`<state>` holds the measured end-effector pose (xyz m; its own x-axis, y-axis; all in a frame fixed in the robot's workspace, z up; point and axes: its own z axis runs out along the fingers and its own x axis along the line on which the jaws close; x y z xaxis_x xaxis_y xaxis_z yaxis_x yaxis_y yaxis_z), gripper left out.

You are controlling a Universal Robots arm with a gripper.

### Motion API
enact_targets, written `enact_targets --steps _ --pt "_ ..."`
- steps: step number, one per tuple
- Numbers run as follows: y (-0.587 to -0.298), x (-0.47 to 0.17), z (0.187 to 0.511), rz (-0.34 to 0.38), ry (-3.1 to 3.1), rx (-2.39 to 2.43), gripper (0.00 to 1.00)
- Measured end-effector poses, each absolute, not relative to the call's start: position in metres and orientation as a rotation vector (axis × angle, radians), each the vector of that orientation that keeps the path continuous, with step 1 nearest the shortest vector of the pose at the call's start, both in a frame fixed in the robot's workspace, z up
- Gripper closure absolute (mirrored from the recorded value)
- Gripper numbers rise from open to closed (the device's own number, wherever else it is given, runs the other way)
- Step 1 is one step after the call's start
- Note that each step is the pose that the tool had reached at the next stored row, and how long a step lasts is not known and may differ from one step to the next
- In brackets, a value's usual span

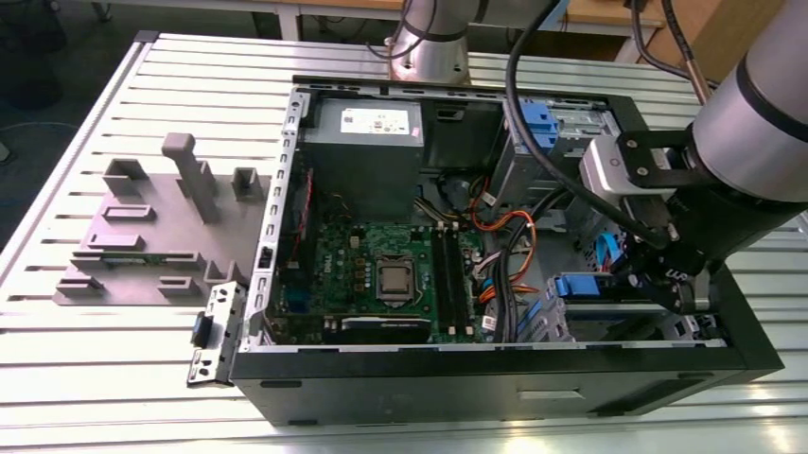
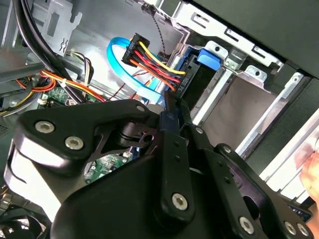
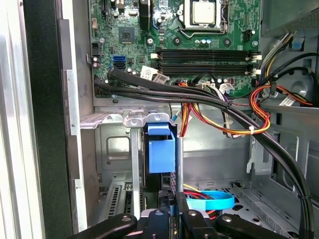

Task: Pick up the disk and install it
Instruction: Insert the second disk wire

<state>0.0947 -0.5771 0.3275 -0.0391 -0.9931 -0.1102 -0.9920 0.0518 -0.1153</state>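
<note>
Inside the open computer case [image 1: 293, 170], the gripper [image 3: 169, 211] pinched the disk [image 3: 161, 154] on edge in its drive bay [image 3: 119, 149]. Nearby cables [image 3: 224, 112] could probably snag, or the disk might jam if tilted.

Robot arm [image 1: 758, 123] bent downward, gripper [image 3: 169, 211] lowered, black fingers [image 2: 172, 124] seemingly closed together.

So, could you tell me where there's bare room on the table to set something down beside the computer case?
The slatted table is bare on the exterior view's left, behind the grey fixture, and in the strip in front of it. Inside the case it is crowded: motherboard, cables, drive cage and the gripper.
</note>
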Motion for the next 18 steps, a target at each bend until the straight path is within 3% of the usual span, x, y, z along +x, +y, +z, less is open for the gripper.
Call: enact_targets --steps 4,5,18 --pt "-0.577 0.095 0.327 -0.01 2.156 -2.059 0.83" --pt "-0.577 0.095 0.327 -0.01 2.156 -2.059 0.76" --pt "-0.577 0.095 0.347 -0.008 2.157 -2.06 0.76"
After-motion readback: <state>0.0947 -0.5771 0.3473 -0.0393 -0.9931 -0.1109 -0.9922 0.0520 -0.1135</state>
